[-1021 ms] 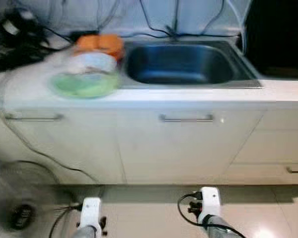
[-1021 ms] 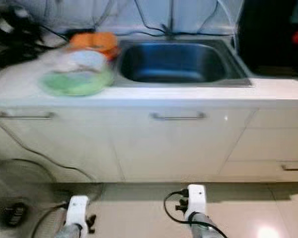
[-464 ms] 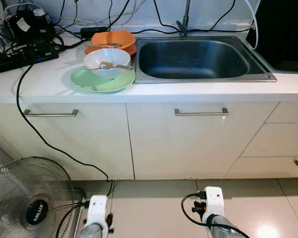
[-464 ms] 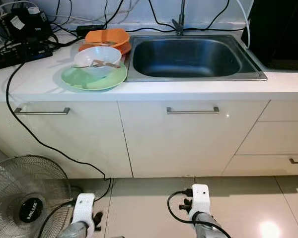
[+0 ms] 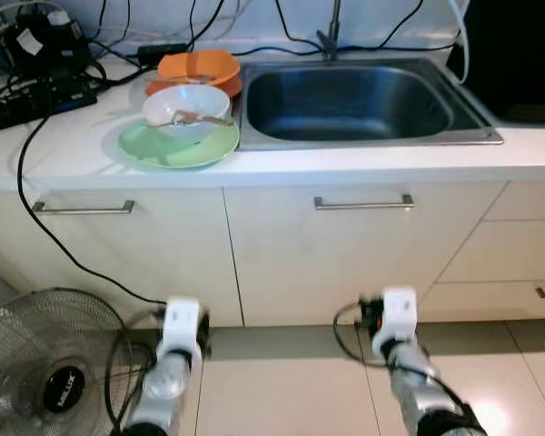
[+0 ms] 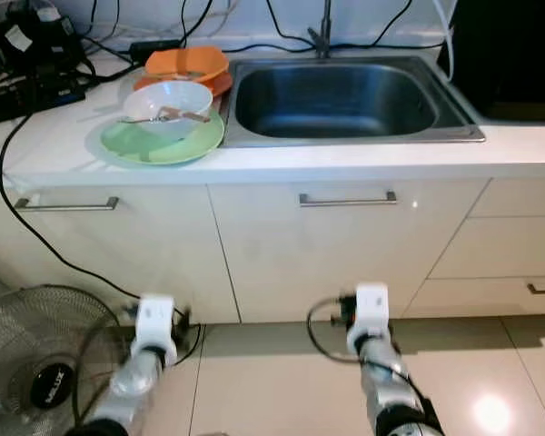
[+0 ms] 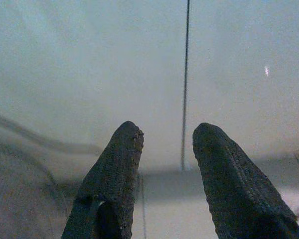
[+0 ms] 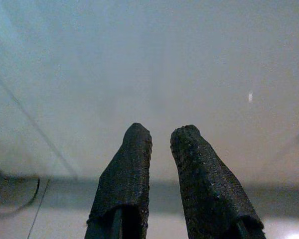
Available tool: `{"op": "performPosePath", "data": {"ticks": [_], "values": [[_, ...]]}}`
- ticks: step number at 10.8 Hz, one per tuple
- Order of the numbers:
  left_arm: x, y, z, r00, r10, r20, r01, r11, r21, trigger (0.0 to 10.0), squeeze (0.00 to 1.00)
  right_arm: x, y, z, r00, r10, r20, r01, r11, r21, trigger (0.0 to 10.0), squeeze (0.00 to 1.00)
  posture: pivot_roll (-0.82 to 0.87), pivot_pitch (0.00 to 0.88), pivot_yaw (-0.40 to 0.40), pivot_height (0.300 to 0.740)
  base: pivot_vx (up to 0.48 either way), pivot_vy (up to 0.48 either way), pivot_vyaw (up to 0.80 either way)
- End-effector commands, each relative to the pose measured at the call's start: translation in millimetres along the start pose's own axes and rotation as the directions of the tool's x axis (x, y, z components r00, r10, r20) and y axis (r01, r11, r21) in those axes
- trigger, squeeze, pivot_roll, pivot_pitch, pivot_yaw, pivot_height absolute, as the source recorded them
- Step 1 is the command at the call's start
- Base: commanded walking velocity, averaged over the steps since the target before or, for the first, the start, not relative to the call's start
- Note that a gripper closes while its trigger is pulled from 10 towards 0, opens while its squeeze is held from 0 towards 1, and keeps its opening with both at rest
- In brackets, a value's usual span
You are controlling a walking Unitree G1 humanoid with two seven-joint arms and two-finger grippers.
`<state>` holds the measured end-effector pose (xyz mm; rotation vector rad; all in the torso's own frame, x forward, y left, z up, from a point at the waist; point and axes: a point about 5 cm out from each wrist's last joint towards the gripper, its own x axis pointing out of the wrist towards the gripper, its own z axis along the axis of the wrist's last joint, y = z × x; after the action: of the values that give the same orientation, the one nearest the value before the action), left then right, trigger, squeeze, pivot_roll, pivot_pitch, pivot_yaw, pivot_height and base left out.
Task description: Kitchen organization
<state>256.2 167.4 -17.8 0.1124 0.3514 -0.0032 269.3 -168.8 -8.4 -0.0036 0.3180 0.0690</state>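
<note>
On the white counter left of the steel sink [image 5: 359, 95] lies a green plate [image 5: 177, 145] with a white bowl [image 5: 186, 104] on it; a utensil [image 5: 195, 117] rests in the bowl. Behind them sits an orange bowl [image 5: 198, 68] on an orange plate. Both arms are low in front of the cabinet doors, well below the counter. My left gripper [image 7: 164, 132] is open and empty, pointing at the door seam. My right gripper [image 8: 162, 132] faces a plain door panel, its fingers a narrow gap apart with nothing between them.
A floor fan [image 5: 45, 363] stands at the lower left, with a black cable [image 5: 64, 245] hanging down the cabinet front to it. A power strip and tangled cables [image 5: 36, 91] crowd the counter's back left. Bar handles [image 5: 363, 202] stick out from the doors.
Both arms have risen from the bottom edge of the picture and now reach forward toward the cabinet doors. The camera has shifted slightly; the dishes have not moved.
</note>
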Motion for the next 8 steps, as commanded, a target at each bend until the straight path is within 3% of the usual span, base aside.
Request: {"op": "performPosePath", "data": {"ticks": [1,2,5,6,7,8], "values": [[2.4,2.8,17,0.994,0.007,0.105,-0.012,0.999,0.040,10.0,0.00,4.4,2.1,18,0.995,0.012,0.101,-0.009,1.000,-0.023,10.0,0.00,0.07,0.000,0.058,0.740,0.000,0.000,0.00],[1.8,-0.9,44,0.965,-0.014,0.262,-0.004,0.998,0.067,10.0,0.00,5.5,7.4,48,0.962,0.034,0.270,-0.021,0.999,-0.048,10.0,0.00,0.07,0.000,0.062,0.740,0.000,0.000,0.00],[-2.0,-8.5,100,0.876,-0.020,0.481,-0.018,0.997,0.075,10.0,0.00,-4.8,17.5,104,0.859,0.056,0.509,-0.014,0.996,-0.086,10.0,0.00,0.06,0.000,0.061,0.740,0.000,0.000,0.00],[-2.9,-16.4,131,0.815,-0.056,0.576,-0.008,0.994,0.108,10.0,0.00,-9.3,24.2,137,0.797,0.062,0.600,-0.003,0.995,-0.100,10.0,0.00,0.06,0.000,0.064,0.740,0.000,0.000,0.00],[-4.5,-22.8,147,0.760,-0.092,0.643,0.048,0.995,0.085,10.0,0.00,-11.0,31.8,160,0.752,0.071,0.656,-0.016,0.996,-0.089,10.0,0.00,0.05,0.000,0.068,0.740,0.000,0.000,0.00],[0.5,-28.7,164,0.773,-0.106,0.625,0.056,0.993,0.099,10.0,0.00,-9.9,36.6,173,0.726,0.071,0.684,-0.027,0.997,-0.074,10.0,0.00,0.05,0.000,0.069,0.740,0.000,0.000,0.00]]}}
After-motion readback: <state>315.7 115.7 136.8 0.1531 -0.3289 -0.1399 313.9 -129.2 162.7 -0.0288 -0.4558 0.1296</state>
